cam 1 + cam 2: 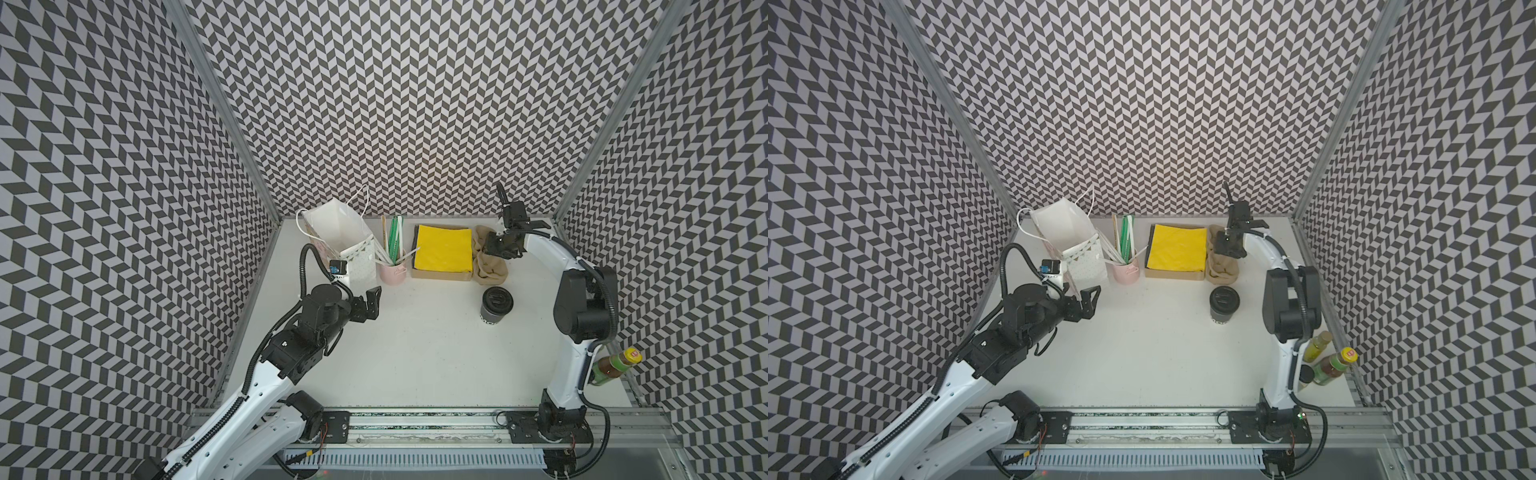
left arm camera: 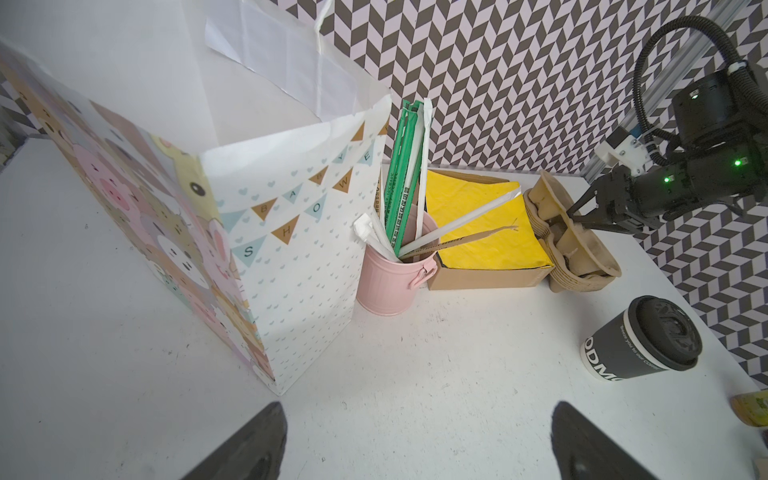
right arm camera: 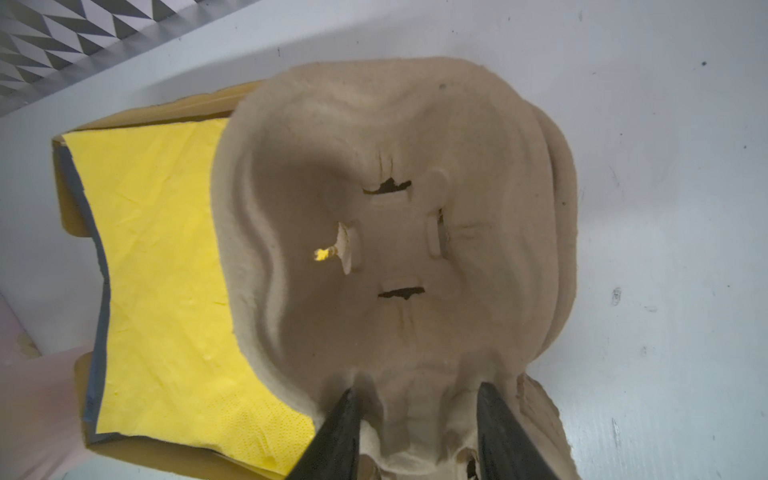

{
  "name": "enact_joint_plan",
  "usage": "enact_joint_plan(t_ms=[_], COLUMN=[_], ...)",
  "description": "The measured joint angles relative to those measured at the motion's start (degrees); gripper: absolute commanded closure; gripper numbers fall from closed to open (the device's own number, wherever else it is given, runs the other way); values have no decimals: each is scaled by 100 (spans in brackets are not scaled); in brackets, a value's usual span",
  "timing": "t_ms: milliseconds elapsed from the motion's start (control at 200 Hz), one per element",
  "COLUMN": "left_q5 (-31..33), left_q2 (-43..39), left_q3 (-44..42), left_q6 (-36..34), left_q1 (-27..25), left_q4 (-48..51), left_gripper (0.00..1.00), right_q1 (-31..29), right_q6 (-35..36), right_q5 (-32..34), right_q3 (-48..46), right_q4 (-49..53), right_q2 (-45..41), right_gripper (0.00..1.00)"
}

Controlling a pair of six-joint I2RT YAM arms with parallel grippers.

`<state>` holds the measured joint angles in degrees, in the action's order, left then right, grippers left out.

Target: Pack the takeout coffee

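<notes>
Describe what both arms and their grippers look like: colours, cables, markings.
Both the left arm and right arm have white shells, black joint housings and black ribbed cable conduits looping outside. The left gripper and right gripper are black with tapered fingers. Small green lights glow near the right wrist.

Left gripper [image 2: 415, 440] hangs with jaws spread wide (nothing between them). Right arm reaches forward, and the right gripper [image 3: 415, 390] pinches a pulp carrier [image 3: 395, 145] between its fingers.
</notes>
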<state>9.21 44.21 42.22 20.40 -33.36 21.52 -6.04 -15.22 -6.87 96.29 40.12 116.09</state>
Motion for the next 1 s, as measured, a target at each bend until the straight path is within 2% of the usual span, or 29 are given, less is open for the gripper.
enact_joint_plan(t_ms=[145,225,391,651,996], left_q5=[-7,-9,-15,-55,-94], left_q2=[7,9,35,37,37], left_q3=[0,0,0,0,0], left_q6=[0,0,0,-2,-2], left_q1=[0,0,0,0,0], left_q4=[0,0,0,0,0], left_gripper=[1,1,1,1,1], right_q1=[-7,-4,-15,-13,-13], right_q6=[28,59,68,37,-44], right_q5=[-33,-42,-42,-44,-24], right_q3=[2,4,31,13,-116], right_q4=[-74,-120,-181,-249,-179], right_q2=[22,46,63,63,-160], right_gripper=[58,66,67,78,80])
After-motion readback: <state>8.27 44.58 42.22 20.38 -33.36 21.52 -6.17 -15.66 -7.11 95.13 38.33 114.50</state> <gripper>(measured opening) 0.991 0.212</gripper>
